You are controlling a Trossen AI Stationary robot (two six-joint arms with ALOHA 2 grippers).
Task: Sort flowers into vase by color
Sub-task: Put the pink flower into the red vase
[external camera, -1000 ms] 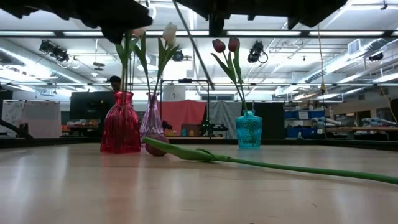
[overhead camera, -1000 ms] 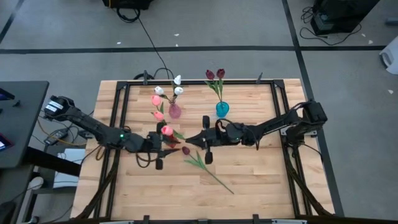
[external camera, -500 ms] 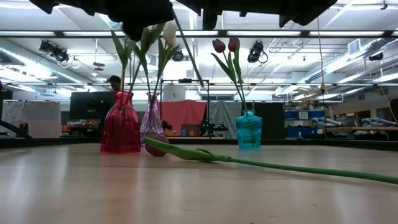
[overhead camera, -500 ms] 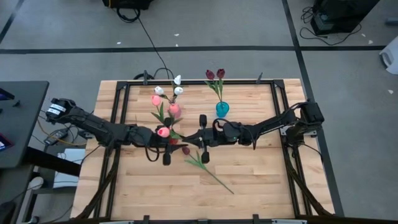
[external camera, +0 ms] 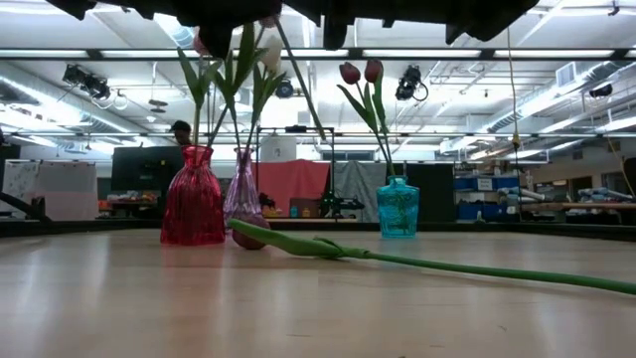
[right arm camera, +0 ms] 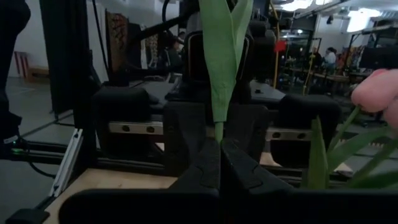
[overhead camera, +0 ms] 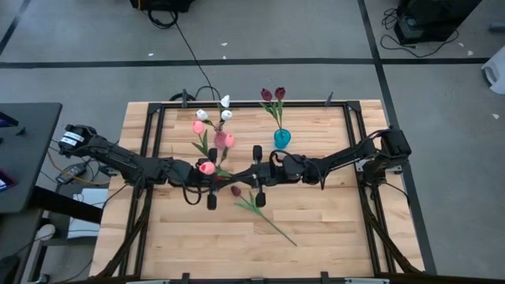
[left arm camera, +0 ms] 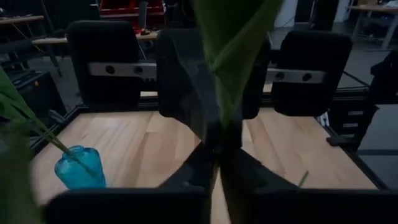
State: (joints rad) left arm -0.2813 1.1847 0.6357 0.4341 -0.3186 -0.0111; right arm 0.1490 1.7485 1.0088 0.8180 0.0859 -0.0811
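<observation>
Holding one pink tulip between them, both arms meet at the middle of the surface: the left gripper is pinched tight on the green stem in its wrist view, and the right gripper is likewise closed on a stem and leaf in its own, the two facing each other across the same flower. The stem seems to run roughly between the two grippers, with the head at the left gripper's side. The pink vase, already carrying pink blooms, stands beneath the grippers, nearer the left arm, so I judge that arm better placed to carry it in. A maroon tulip lies flat just in front, its stem trailing away toward the near right; the blue vase holds two maroon ones
</observation>
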